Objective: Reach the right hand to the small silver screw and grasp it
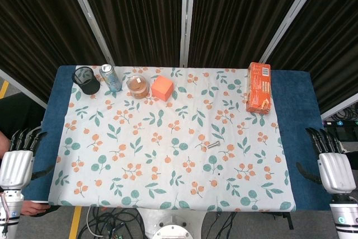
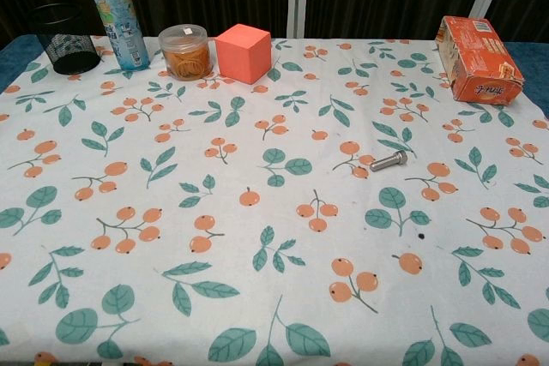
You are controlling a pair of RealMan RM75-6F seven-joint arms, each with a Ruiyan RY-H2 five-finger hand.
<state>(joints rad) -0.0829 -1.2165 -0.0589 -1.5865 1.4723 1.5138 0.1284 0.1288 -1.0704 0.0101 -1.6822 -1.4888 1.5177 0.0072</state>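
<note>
The right hand (image 1: 334, 166) hangs off the right edge of the table (image 1: 299, 110), back of the hand up, dark fingers (image 1: 321, 138) pointing away from the robot and lying apart with nothing in them; it is well apart from the small silver screw (image 1: 212, 145). The left hand (image 1: 17, 163) mirrors it off the left edge, fingers likewise spread and empty. Only the head view shows the hands; the chest view shows neither. The screw lies on its side on the cloth, right of centre and nearer the robot than the row of things at the far side, its head toward the right in the chest view (image 2: 389, 160). Both wrists are cut off by the bottom of the head view, so the arms above them cannot be made out. The print on the orange box (image 2: 477, 58), which lies flat near the far right corner, is too small to read. Along the far left stand a black mesh cup (image 2: 64, 38), a drinks can (image 2: 119, 13), a clear jar (image 2: 186, 51) with orange contents and an orange cube (image 2: 244, 53), close together in a row. A white cloth (image 1: 168, 138) printed with green leaves and orange berries covers the blue table. Dark curtains (image 1: 140, 15) with pale upright rails close off the back, and cables (image 1: 106, 219) lie on the floor below the near edge.
</note>
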